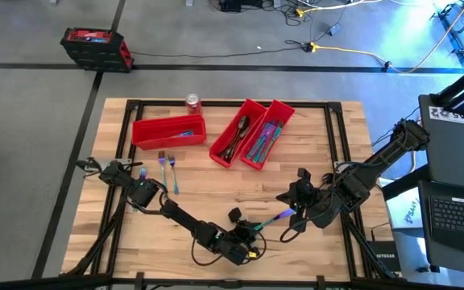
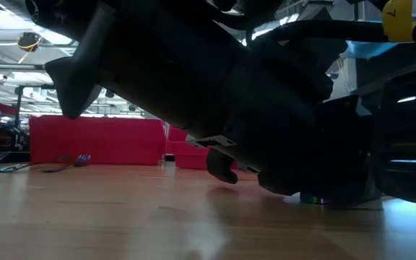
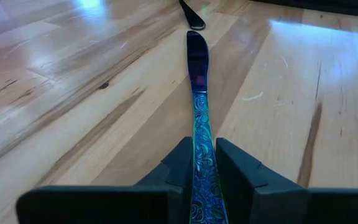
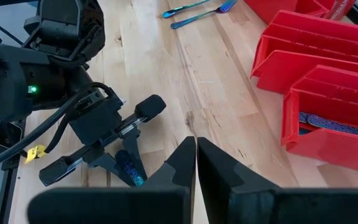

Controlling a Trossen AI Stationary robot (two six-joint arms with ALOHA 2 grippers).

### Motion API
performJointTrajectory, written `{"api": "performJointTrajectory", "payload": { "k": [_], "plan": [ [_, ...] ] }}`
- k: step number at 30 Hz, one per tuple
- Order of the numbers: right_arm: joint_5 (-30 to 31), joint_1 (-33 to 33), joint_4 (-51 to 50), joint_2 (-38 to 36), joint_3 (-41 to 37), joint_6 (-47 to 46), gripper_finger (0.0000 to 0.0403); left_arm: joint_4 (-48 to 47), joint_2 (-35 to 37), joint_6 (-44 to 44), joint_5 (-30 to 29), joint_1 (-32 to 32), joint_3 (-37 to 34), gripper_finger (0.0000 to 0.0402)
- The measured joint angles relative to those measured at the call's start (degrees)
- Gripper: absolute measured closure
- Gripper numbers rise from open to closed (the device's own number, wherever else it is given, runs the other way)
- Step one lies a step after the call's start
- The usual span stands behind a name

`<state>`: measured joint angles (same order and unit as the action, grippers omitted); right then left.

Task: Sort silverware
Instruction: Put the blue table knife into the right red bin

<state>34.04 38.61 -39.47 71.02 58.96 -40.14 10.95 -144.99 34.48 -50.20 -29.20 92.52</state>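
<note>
My left gripper [image 1: 252, 228] is near the table's near edge, at the middle, and is shut on an iridescent blue-teal knife [image 1: 275, 217]. The knife's purple blade points toward the right gripper. My right gripper [image 4: 196, 149] is shut and hovers over the blade's tip [image 1: 286, 213] without touching it; I cannot tell how high. Two forks [image 1: 166, 167] lie flat on the wood left of centre. Three red bins stand at the far side: one [image 1: 167, 129] holds blue pieces, one [image 1: 234, 135] dark spoons, one [image 1: 266, 138] teal-blue pieces. My left gripper pinches the knife's patterned handle [image 3: 202, 134] between its two fingers [image 3: 180, 163]. The fingers lie along the knife, coming low from the table's left. The blade [image 3: 197, 56] sticks out past them, close over the wood; I cannot tell whether it rests on it.
A red soda can [image 1: 192, 102] stands at the far edge beside the left bin. A dark slender end [image 3: 192, 15] shows just beyond the knife's tip. The left arm fills most of the low view. A cable [image 1: 291, 234] hangs in a loop from the right gripper.
</note>
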Motion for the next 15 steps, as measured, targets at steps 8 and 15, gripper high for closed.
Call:
{"api": "performJointTrajectory", "payload": {
  "k": [8, 15],
  "plan": [
    [0.92, 0.00, 0.01, 0.00, 0.00, 0.13, 0.0403, 2.11, -0.11, -0.93, -0.46, -0.03, 0.16, 0.0363],
    [0.96, 0.00, 0.01, 0.00, 0.00, 0.13, 0.0403, 5.19, -0.20, -2.95, -0.63, -0.70, 0.12, 0.0363]
  ]
}}
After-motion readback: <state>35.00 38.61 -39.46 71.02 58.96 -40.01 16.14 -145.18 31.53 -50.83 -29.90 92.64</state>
